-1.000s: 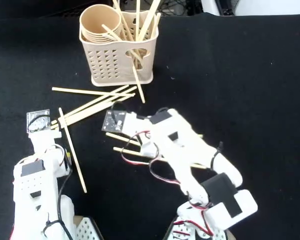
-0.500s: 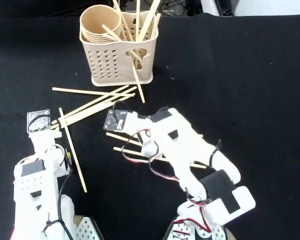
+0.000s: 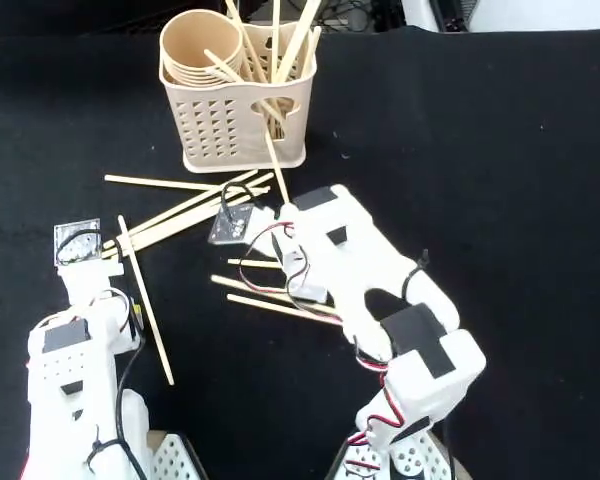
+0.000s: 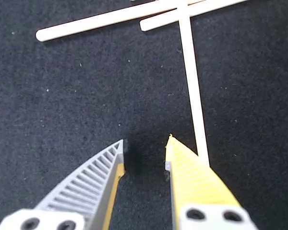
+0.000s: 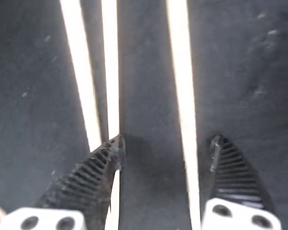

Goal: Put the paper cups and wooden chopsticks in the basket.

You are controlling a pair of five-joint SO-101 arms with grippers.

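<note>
The basket (image 3: 235,125) stands at the far side of the tabletop (image 3: 500,200). The paper cups (image 3: 198,50) sit nested in its left half, and upright chopsticks (image 3: 292,38) fill its right half. In front of it, a fan of loose chopsticks (image 3: 185,208) lies on the tabletop. A crossing chopstick (image 3: 145,300) lies over the fan's left end, beside the left gripper (image 4: 145,141). A single chopstick (image 5: 182,96) lies between the spread fingers of the right gripper (image 5: 166,139).

Loose chopsticks (image 3: 260,303) run under right arm (image 3: 365,265); basket (image 3: 230,125) chopstick tips (image 3: 276,10) cropped by edge.
</note>
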